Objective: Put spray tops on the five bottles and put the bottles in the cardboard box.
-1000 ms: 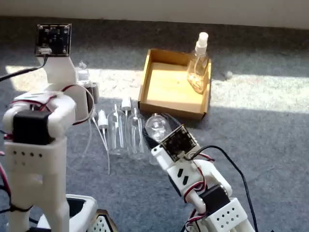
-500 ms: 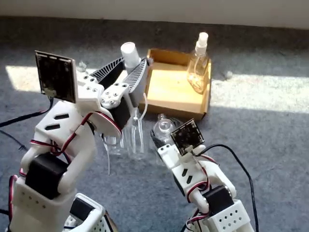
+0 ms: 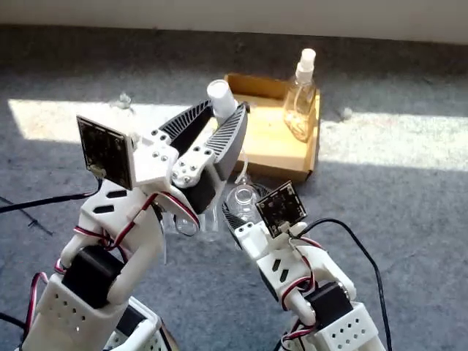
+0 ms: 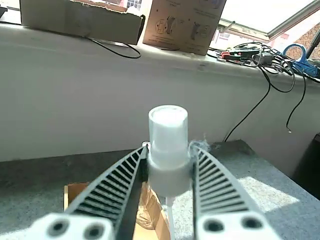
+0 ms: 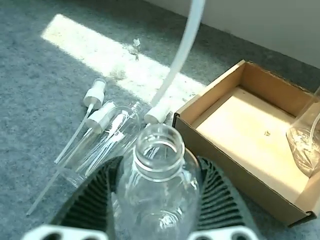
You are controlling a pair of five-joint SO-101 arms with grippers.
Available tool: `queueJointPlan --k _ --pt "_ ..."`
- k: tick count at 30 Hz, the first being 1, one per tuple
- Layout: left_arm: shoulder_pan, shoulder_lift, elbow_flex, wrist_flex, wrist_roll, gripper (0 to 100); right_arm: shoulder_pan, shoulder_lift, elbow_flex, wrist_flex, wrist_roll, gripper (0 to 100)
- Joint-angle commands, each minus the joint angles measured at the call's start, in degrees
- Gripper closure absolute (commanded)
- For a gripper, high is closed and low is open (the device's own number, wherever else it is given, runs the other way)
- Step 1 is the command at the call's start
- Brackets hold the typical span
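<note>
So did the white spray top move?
Yes. In the high view the spray top, held by the left gripper, went right and a bit down, from beside the cardboard box to over its left edge.

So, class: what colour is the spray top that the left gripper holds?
White; the spray top shows best in the left wrist view.

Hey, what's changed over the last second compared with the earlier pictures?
The left end effector rose from the carpet with a spray top clamped in it, then swung toward the open bottle in the right end effector. The right end effector kept its grip on that bottle, barely shifting. The capped bottle stayed in the cardboard box.
</note>
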State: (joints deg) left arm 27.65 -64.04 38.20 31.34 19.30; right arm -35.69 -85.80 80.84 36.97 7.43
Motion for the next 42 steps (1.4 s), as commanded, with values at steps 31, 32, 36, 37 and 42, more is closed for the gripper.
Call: queueJointPlan --k 31,32,36,37,42 --pt "3.2 -3.9 16.7 -0.1 0.3 100 2.9 0.6 -2.6 0.1 -0.5 99.5" --pt "3.2 -3.8 16.7 0.7 -0.4 100 3.7 0.6 -2.6 0.1 -0.5 99.5" --pt "5.1 -3.6 17.7 1.8 -5.6 100 4.2 0.3 -2.6 0.1 -0.5 99.5" --pt "6.0 -3.6 18.5 1.9 -6.9 100 4.2 0.3 -2.6 0.1 -0.5 99.5" --pt "8.0 -3.8 20.4 2.1 -10.7 100 4.4 0.3 -2.4 0.1 -0.5 99.5"
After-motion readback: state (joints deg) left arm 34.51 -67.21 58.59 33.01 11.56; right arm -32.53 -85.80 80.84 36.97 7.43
